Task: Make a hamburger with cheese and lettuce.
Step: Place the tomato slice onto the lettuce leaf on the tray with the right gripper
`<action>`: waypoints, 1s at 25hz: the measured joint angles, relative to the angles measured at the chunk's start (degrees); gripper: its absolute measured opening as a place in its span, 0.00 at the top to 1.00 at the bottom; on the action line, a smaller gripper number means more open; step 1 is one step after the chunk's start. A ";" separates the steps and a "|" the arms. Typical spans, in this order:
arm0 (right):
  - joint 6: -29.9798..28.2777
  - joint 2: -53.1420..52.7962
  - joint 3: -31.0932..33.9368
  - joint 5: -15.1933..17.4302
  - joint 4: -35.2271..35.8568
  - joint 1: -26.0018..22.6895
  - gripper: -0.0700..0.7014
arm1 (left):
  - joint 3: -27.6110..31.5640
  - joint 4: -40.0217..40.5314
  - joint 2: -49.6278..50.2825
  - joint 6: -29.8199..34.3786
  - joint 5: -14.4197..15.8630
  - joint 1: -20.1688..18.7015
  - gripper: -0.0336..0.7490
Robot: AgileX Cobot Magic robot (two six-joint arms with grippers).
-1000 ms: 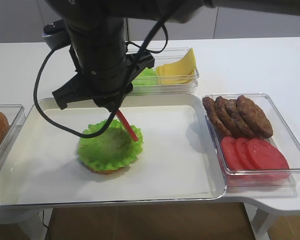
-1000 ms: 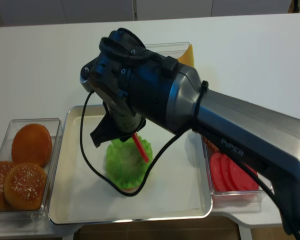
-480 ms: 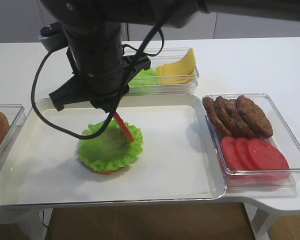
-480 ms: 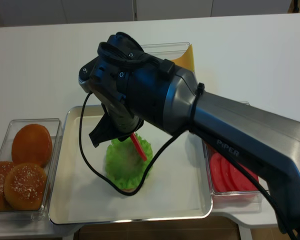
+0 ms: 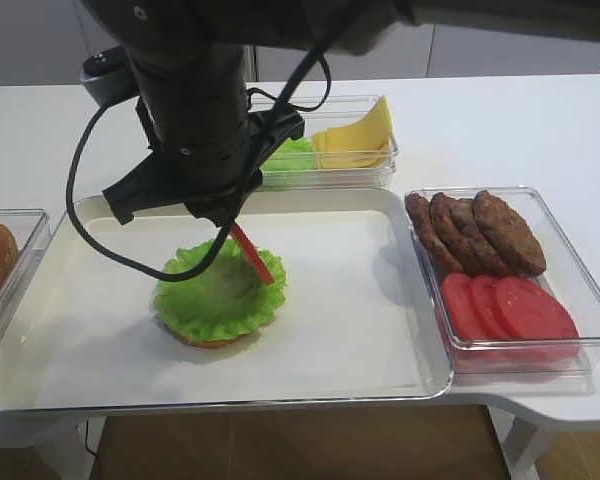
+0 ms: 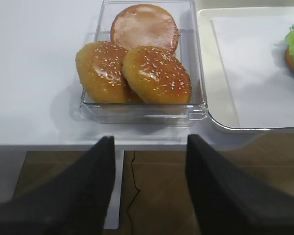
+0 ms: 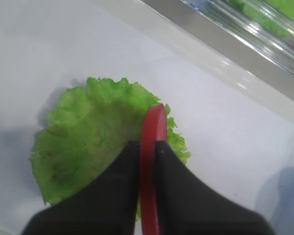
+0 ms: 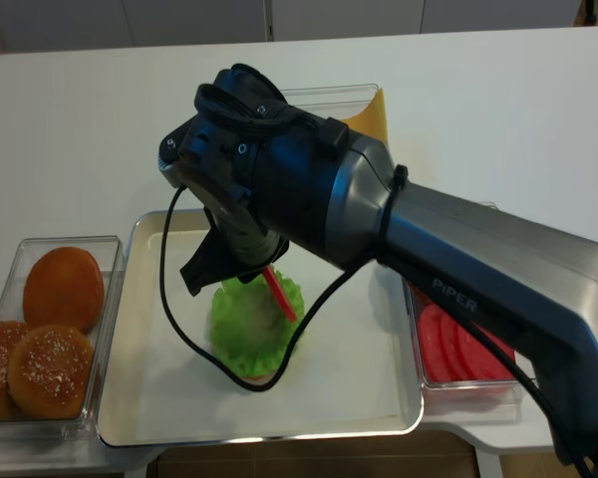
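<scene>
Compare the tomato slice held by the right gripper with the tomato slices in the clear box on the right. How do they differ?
The held tomato slice stands on edge, tilted, pinched in the shut right gripper above the lettuce on the tray. The boxed tomato slices lie flat and overlapping in their box, in front of the meat patties, untouched. The held one is single; the box holds several. Both are red, thin rounds.

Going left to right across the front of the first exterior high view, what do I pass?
Bun container → tray with the hamburger on it, a tomato slice held over it by the right gripper → container with tomato slices and meat patties.
</scene>
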 joint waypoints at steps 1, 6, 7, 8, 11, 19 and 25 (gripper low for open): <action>0.00 0.00 0.00 0.00 -0.11 0.00 0.83 | 0.00 0.00 0.00 0.00 0.00 0.00 0.51; -0.23 0.25 0.00 0.00 -0.21 0.00 0.83 | 0.00 0.00 0.00 0.00 0.00 0.00 0.51; -0.21 0.53 0.00 0.00 -0.21 0.00 0.83 | 0.00 0.00 0.00 0.00 0.00 0.00 0.51; -0.21 0.76 0.00 0.00 -0.21 0.00 0.83 | 0.00 0.00 0.00 0.00 0.00 0.00 0.51; -0.33 1.01 0.00 0.00 -0.08 0.00 0.83 | 0.00 0.00 0.00 0.00 0.00 0.00 0.51; -0.44 1.12 0.00 0.00 1.12 0.00 0.81 | 0.00 0.00 0.00 0.00 0.00 0.00 0.51; -0.44 1.12 0.00 0.00 2.55 0.00 0.70 | 0.00 0.00 0.00 0.00 0.00 0.00 0.51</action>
